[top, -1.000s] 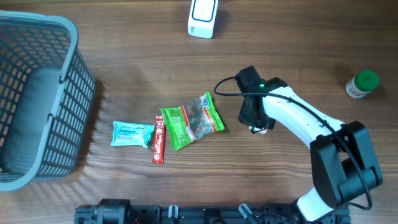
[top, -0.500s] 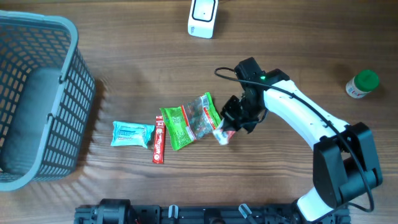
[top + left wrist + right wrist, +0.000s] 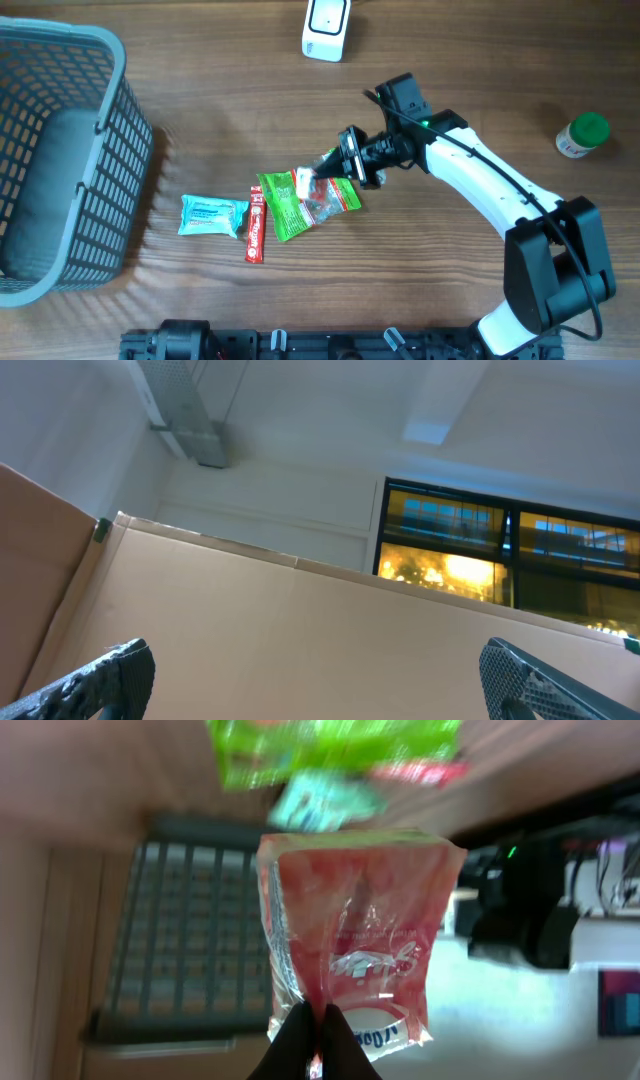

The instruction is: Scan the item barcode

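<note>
So the right gripper (image 3: pixel 343 165) is clamped on a small pink packet (image 3: pixel 311 184), and that's the item here. In the overhead view the packet hangs just off the fingers, right above the green snack bag (image 3: pixel 305 202) lying mid-table. The two overlap so much from up there that it's hard to say where one ends and the other starts. The right wrist cam is clearer: the fingertips (image 3: pixel 305 1038) pinch the packet's near edge and the rest of it fills the middle of the frame. There's white print on it, but it's too blurry for me to pick out a barcode.

The white scanner (image 3: pixel 326 27) sits at the far edge of the table (image 3: pixel 200 100), well apart from the packet, with its top cut off by the frame. Left of the green bag are a red stick pack (image 3: pixel 257 226) and a blue packet (image 3: pixel 213 215). The grey basket (image 3: pixel 110 150) is further left and runs out of frame. A green-capped bottle (image 3: pixel 582 135) sits way over on the right.

The left gripper (image 3: pixel 320 680) is spread wide with nothing in it. Its cam only catches the two fingertips in the bottom corners, plus a cardboard wall (image 3: pixel 250 620), the ceiling and a lit window (image 3: pixel 500 550).
</note>
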Controlling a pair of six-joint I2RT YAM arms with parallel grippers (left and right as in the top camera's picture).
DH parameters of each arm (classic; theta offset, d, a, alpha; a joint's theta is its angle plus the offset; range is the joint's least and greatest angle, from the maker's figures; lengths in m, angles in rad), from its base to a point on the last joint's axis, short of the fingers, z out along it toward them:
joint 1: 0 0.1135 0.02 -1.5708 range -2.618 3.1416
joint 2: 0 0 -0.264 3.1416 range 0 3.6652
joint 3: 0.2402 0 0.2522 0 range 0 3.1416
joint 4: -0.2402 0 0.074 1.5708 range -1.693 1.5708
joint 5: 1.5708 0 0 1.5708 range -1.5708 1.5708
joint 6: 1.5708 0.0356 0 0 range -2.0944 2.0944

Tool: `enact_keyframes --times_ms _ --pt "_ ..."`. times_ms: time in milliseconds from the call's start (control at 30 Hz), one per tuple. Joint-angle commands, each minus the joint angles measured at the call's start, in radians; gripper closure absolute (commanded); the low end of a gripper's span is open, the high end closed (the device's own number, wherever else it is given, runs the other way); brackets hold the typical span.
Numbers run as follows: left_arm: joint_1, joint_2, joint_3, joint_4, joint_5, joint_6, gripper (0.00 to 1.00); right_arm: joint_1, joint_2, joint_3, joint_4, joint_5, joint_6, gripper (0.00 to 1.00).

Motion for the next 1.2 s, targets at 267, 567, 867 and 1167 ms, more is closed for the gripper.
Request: enact_keyframes --times_ms 267,567,867,1167 --pt "0.007 -0.005 0.0 0.003 0.016 -0.013 0.0 -0.005 0.002 0.012 0.052 -0.173 0.043 0.96" --pt "0.008 -0.005 0.0 -0.013 0.016 -0.013 0.0 -0.005 0.002 0.012 0.341 -0.033 -0.623 0.96" --pt "0.007 -0.005 0.0 -0.019 0.016 -0.013 0.0 0.005 0.002 0.012 0.509 0.619 -0.513 0.96" --pt "0.007 -0.005 0.0 -0.057 0.003 -0.012 0.0 0.005 0.049 0.012 0.856 0.877 -0.568 0.95"
